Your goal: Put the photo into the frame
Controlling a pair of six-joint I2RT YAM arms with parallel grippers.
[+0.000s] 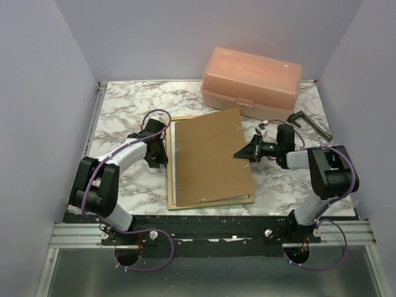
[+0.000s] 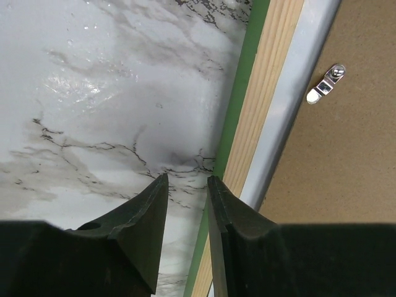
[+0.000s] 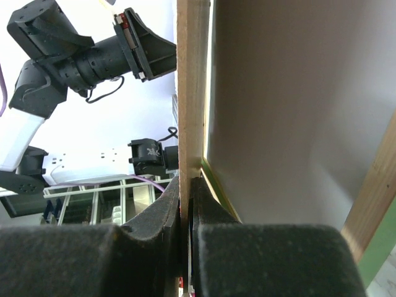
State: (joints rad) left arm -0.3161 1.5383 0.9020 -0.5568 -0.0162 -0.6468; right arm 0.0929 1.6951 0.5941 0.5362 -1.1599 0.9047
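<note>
1. Lavender walls enclose a marbled tabletop (image 1: 124,111).
2. At the left, the left gripper (image 2: 187,179) hovers low over the marble, jaws slightly apart and clamped on nothing, just beside the frame's left rail.
3. The frame (image 2: 269,62) lies face down mid-tabletop, pale wood up, with green along its outer edge.
4. Inside that rail shows a pale strip, apparently the photo (image 2: 277,124), white reverse up.
5. A brown hardboard backing panel (image 1: 210,154) lies askew over the frame, with a metal clip (image 2: 326,83) near its left edge.
6. The right gripper (image 3: 187,182) is pinched tight on the panel's right edge, lifting that side.
7. A peach plastic box (image 1: 250,77) stands at the back right.
</note>
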